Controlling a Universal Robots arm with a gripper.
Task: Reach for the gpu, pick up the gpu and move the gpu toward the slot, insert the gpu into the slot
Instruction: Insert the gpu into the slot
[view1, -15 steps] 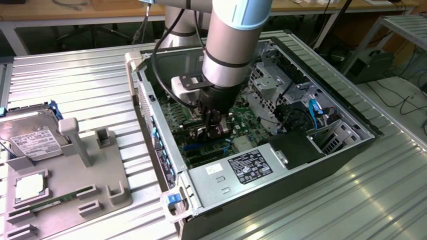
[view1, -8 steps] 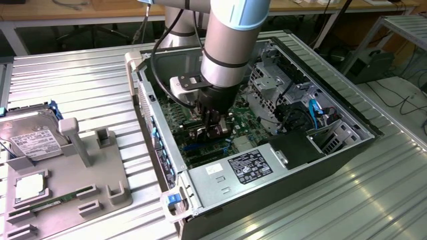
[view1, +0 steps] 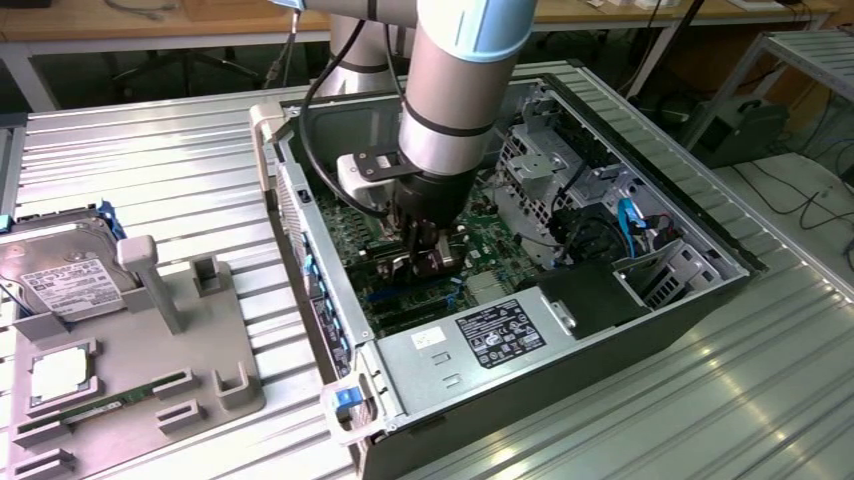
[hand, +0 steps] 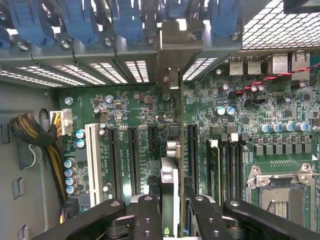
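While the end effector (hand: 169, 202) pinches the gpu (hand: 169, 180) narrowly, edge-down over the motherboard (hand: 125, 107) inside the case (view1: 574, 420), we judge slight tilt could jam it against the slot, hidden beneath.

Robotics lab: an industrial robot arm (view1: 454, 90) reaches into an open desktop computer case (view1: 427, 390) on a ribbed metal table (view1: 160, 170), beside a grey parts holder (view1: 200, 350) carrying a hard drive (view1: 60, 275). Wooden workbenches (view1: 80, 22) and loose floor cables (view1: 801, 205) fill the background.
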